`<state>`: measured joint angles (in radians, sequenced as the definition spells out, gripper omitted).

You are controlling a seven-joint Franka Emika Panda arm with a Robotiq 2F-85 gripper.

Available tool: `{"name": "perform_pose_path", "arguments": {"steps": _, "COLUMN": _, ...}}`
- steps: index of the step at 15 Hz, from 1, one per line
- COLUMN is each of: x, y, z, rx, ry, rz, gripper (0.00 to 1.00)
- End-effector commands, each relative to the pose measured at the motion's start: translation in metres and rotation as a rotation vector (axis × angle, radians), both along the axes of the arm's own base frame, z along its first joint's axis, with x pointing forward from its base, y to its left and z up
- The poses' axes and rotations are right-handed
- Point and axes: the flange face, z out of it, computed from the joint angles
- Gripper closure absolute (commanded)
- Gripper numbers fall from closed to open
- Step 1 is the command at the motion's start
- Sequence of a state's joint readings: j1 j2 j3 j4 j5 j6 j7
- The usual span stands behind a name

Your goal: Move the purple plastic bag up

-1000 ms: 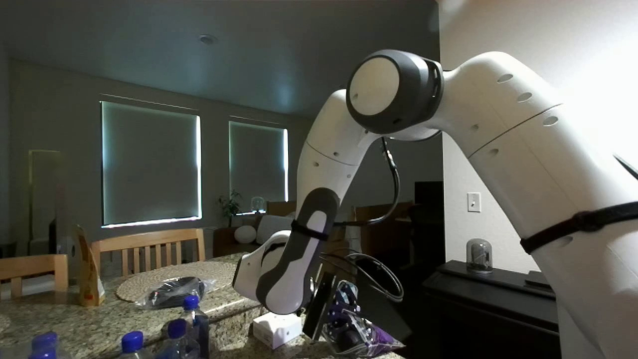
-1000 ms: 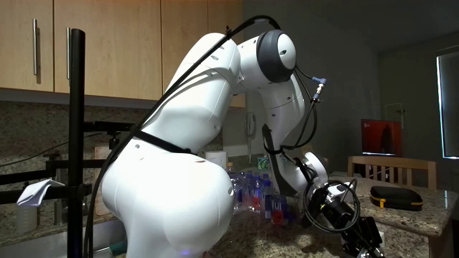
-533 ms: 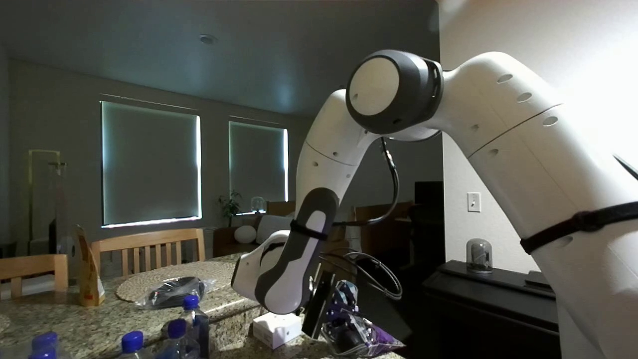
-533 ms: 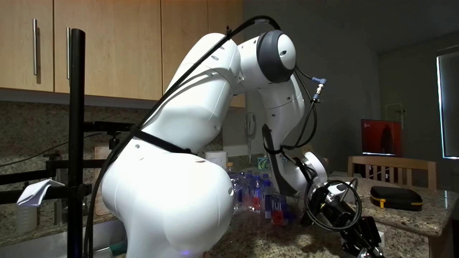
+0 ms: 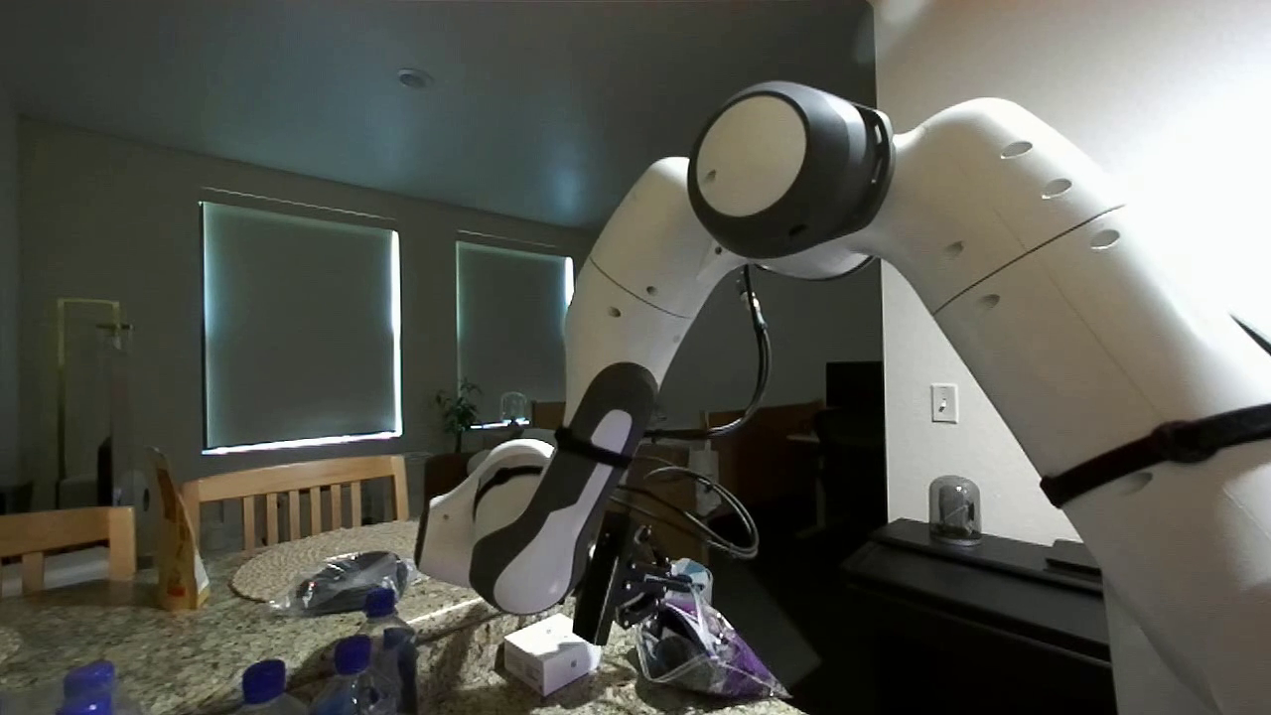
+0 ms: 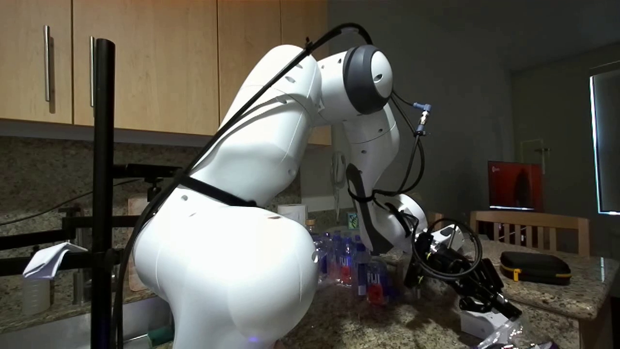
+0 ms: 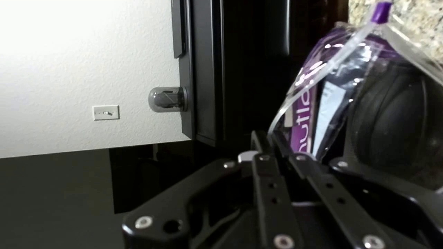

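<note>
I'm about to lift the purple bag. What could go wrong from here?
The hand appears to pinch the purple bag by its edge, so the bag might slip or tear. The dark round thing inside could make it swing. A white box sits close by in both exterior views; a sideways pull may knock it.

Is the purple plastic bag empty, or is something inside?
Something inside: in the wrist view, the bag shows a dark rounded object through clear plastic.
</note>
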<state>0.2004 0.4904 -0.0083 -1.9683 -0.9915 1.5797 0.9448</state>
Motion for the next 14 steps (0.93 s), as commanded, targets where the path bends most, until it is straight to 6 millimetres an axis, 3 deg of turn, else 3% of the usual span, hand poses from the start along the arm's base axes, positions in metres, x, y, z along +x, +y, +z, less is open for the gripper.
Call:
{"name": "perform_pose_path", "arguments": {"steps": 1, "x": 0.002, "y": 0.009, "z": 0.015, "rx": -0.059, "ry": 0.031, "rz": 0.042, "gripper": 0.92}}
{"name": "perform_pose_path", "arguments": {"steps": 10, "x": 0.008, "y": 0.024, "z": 0.027, "rx": -0.069, "ry": 0.009, "rz": 0.083, "gripper": 0.95}}
{"name": "perform_pose_path", "arguments": {"steps": 11, "x": 0.010, "y": 0.021, "z": 0.028, "rx": -0.034, "ry": 0.011, "rz": 0.076, "gripper": 0.70}}
{"name": "perform_pose_path", "arguments": {"steps": 13, "x": 0.014, "y": 0.008, "z": 0.032, "rx": 0.057, "ry": 0.018, "rz": 0.048, "gripper": 0.68}}
{"name": "perform_pose_path", "arguments": {"steps": 14, "x": 0.017, "y": -0.002, "z": 0.035, "rx": 0.105, "ry": 0.025, "rz": 0.037, "gripper": 0.61}}
